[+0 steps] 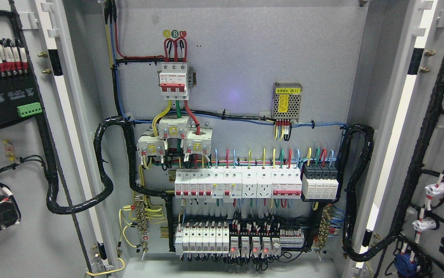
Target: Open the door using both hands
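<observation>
Since both cabinet doors — left door (32, 154) and right door (434, 154) — look swung fully wide, baring the breaker panel (237, 185), the opening seems done; neither robot hand shows, so I can't tell their grip — I'd avoid snagging door cables.

— Both doors stand wide: the left door (21, 154) and right door (438, 154) are swung out to the sides, so the middle is clear to reach into.

— How far in?

— The bare upper back panel (245, 50) is free. Lower down, rows of breakers (245, 184) and relays (241, 239) block the way. Black cable looms (102, 181) loop across at each hinge side, left and right (357, 193).
</observation>
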Available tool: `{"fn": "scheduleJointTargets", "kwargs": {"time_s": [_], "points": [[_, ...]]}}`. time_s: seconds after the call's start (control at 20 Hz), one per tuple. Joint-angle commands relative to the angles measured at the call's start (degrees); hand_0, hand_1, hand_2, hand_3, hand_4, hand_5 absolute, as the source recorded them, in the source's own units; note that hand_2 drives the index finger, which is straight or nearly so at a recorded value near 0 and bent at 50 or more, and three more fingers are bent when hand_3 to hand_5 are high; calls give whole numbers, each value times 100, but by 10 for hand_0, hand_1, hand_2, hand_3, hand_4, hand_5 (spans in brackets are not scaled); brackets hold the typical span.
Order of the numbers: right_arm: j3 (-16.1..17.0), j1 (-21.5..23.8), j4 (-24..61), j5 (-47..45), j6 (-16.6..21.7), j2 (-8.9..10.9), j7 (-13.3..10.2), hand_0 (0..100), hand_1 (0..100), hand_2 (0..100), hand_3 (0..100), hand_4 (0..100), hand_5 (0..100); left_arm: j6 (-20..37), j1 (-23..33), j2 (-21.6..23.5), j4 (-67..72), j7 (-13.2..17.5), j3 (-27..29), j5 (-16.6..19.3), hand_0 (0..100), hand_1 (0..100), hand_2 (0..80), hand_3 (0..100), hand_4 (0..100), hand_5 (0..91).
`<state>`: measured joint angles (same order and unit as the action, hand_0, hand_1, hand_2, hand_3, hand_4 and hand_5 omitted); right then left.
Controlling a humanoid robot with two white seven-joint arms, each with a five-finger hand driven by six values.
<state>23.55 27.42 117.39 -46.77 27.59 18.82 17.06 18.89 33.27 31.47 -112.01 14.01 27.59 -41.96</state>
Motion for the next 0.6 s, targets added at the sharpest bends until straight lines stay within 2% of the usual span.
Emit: {"fn": "scheduleJointTargets", "kwargs": {"time_s": [0.0,0.15,0.3,0.55], "points": [[-184,115,178,2,10,139,7,0,0,0,0,0,0,18,303,-36,-189,14,-350,3,0,0,0,0,0,0],[-333,106,205,10,386,297,7,0,0,0,0,0,0,18,321,-53,-172,14,-500,12,0,0,0,0,0,0],[-649,106,205,19,721,473,7,0,0,0,0,0,0,53,487,-79,-154,14,-597,12,0,0,0,0,0,0],[-1238,123,170,107,739,544,7,0,0,0,0,0,0,159,646,-264,-32,14,-904,65,0,0,0,0,0,0]]}}
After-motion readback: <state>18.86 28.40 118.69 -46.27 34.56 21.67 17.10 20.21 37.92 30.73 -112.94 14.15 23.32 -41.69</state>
